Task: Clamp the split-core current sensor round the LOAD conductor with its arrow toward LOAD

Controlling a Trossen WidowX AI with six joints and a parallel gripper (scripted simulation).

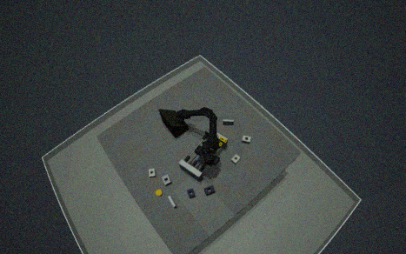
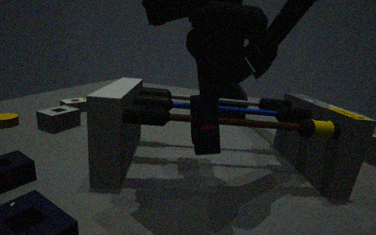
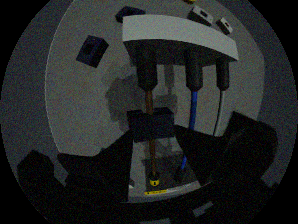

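The dark sensor (image 2: 205, 138) (image 3: 151, 126) sits around the brown conductor (image 2: 249, 122) (image 3: 149, 100), which enters one side and leaves the other. A small red mark shows on its side in the exterior view; the arrow's direction cannot be read. The yellow marker band (image 2: 323, 129) (image 3: 154, 182) is at the conductor's far end in the wrist view. My gripper (image 3: 153, 131) is shut on the sensor from above, one finger at each side. Whether the sensor's latch is fully closed cannot be seen. The blue conductor (image 2: 245, 110) (image 3: 194, 107) runs beside it, outside the sensor.
A pale end block (image 1: 190, 169) (image 2: 107, 133) (image 3: 175, 31) carries one end of the three conductors. The other block (image 2: 341, 161) has a yellow label. Dark blocks (image 1: 209, 190) (image 2: 7, 173) (image 3: 92, 51), white blocks (image 1: 236, 158) (image 2: 58, 121) and a yellow disc (image 1: 158, 192) (image 2: 4, 121) stand around.
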